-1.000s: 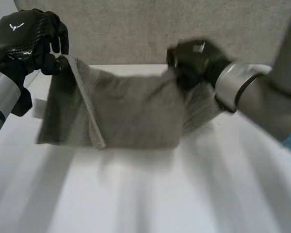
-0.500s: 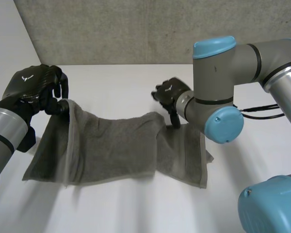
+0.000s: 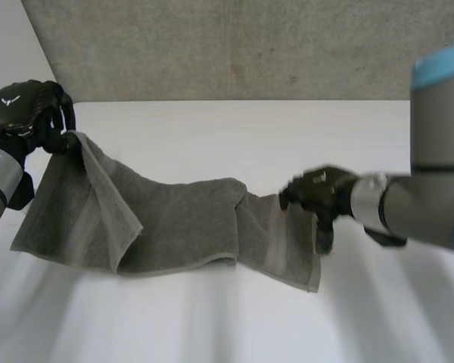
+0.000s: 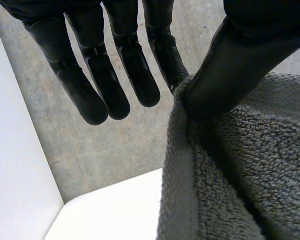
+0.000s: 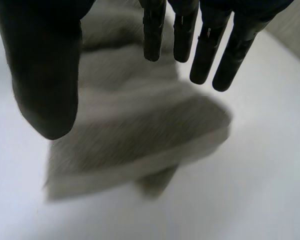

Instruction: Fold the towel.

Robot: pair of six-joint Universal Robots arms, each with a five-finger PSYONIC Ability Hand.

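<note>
One towel; two hands: left hand, right hand; one table.

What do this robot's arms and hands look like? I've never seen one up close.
Both hands are glossy black, with long slender fingers and a thicker thumb. The left hand has a small white emblem on its back. A silver cuff joins the right hand to the right arm, a thick grey tube with a light-blue cap.

No readable text, numbers or labels found. Only sign: small white emblem on back of each hand, left one above raised corner of towel. Emblem was wing-like and bore no legible letters.
</note>
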